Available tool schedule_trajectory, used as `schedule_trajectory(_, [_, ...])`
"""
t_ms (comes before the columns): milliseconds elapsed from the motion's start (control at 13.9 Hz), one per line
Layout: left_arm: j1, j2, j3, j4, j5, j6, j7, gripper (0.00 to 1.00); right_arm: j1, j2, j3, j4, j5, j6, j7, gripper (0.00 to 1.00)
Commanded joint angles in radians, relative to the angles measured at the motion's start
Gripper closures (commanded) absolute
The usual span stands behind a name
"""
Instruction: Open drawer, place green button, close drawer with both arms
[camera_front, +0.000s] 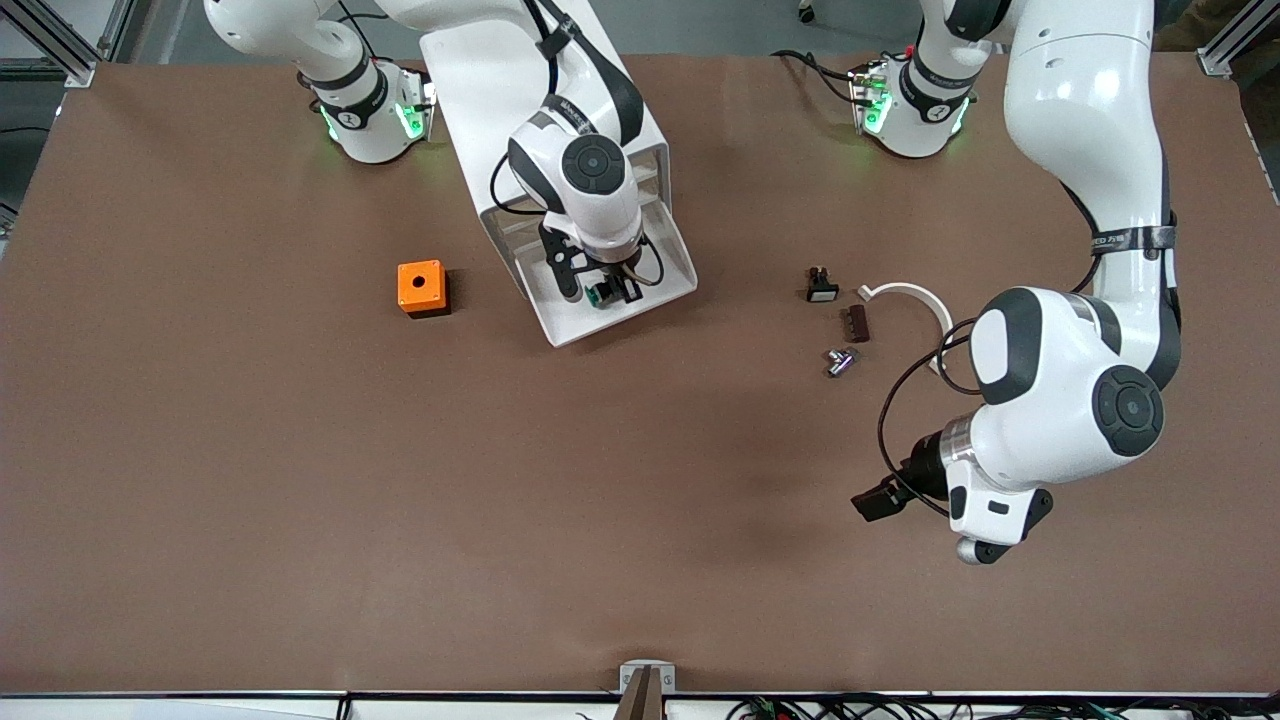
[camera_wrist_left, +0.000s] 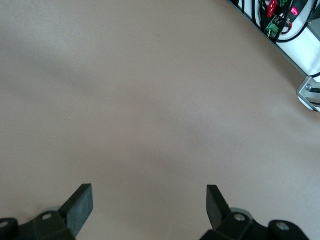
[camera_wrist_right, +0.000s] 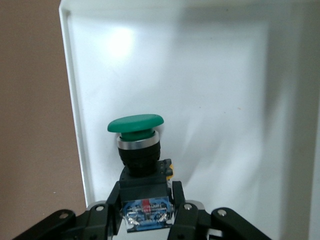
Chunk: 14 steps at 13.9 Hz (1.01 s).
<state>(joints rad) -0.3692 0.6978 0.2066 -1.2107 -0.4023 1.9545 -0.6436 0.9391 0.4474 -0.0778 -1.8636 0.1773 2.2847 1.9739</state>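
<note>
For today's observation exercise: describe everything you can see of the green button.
The button has a round, domed green cap, a silver collar and a black blocky body with a blue-and-red labelled end. It looks like plastic. The right gripper is shut on its body, holding it over the open white drawer.

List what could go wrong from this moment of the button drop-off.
1. The right gripper holds the green button close to the open drawer's side wall; released there, it may land on the rim or tip over.
2. The left gripper waits open over bare table, so the drawer front stands unsteadied and could shift if bumped.
</note>
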Motion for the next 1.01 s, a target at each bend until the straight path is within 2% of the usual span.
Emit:
schedule_trajectory(0, [-0.013,-0.029,0.005,-0.035,0.010,-0.003,0.007,0.00,0.012,0.022,-0.013,0.021,0.014,0.009,0.016,1.00])
schedule_trajectory(288, [-0.020,-0.029,0.004,-0.035,0.011,-0.003,-0.019,0.00,0.012,0.022,-0.011,0.033,0.016,0.007,0.036,1.00])
schedule_trajectory(504, [-0.037,-0.026,0.002,-0.036,0.014,-0.002,-0.108,0.00,0.017,0.022,-0.011,0.043,0.018,0.003,0.055,1.00])
schedule_trajectory(576, [-0.065,-0.018,0.004,-0.038,0.020,-0.002,-0.113,0.00,0.018,0.022,-0.011,0.043,0.018,0.003,0.059,1.00])
schedule_trajectory(936, [-0.177,-0.015,0.004,-0.101,0.174,0.000,-0.116,0.00,0.033,0.030,-0.011,0.043,0.018,0.006,0.059,1.00])
